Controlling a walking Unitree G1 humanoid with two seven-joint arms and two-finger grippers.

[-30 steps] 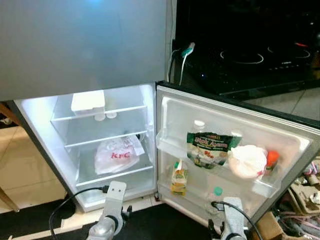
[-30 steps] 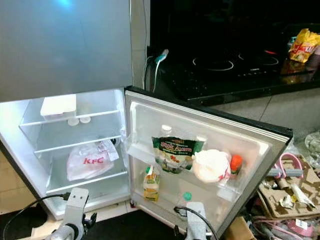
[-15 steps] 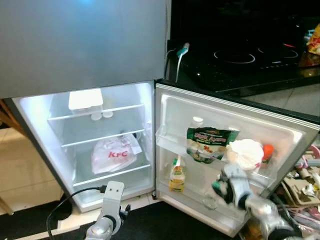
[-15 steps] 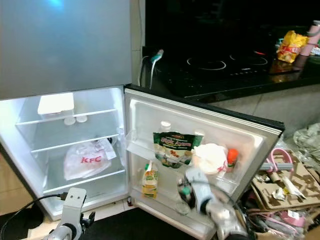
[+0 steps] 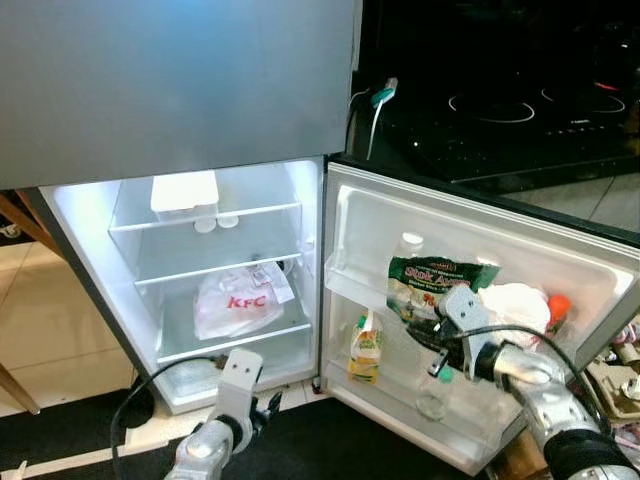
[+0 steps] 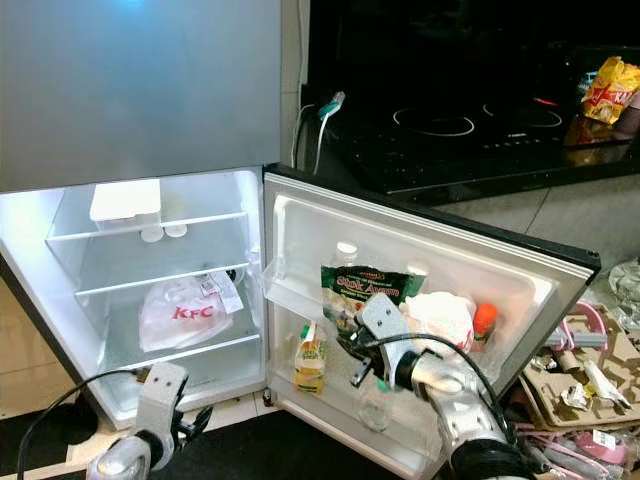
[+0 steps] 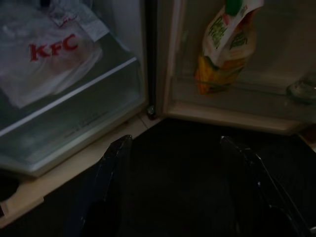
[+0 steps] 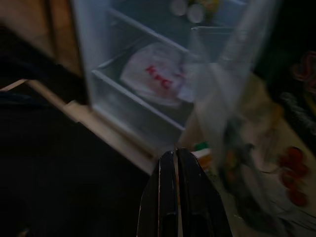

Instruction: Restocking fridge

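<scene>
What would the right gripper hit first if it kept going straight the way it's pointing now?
Probably the edge of the open fridge door, with its green snack bag. The right gripper, fingers shut, aims toward the KFC bag on the fridge shelf, but the blurred wrist view leaves depth unclear.

Fridge [image 5: 180, 90] was grey outside, white and lit inside; white bag [image 5: 237, 302] carried red KFC lettering. Door held a green snack packet [image 5: 428, 284], a yellow-green carton [image 5: 366, 347] and an orange-capped bottle [image 5: 558, 305]. Floor mat [image 5: 330, 445] was black.
</scene>
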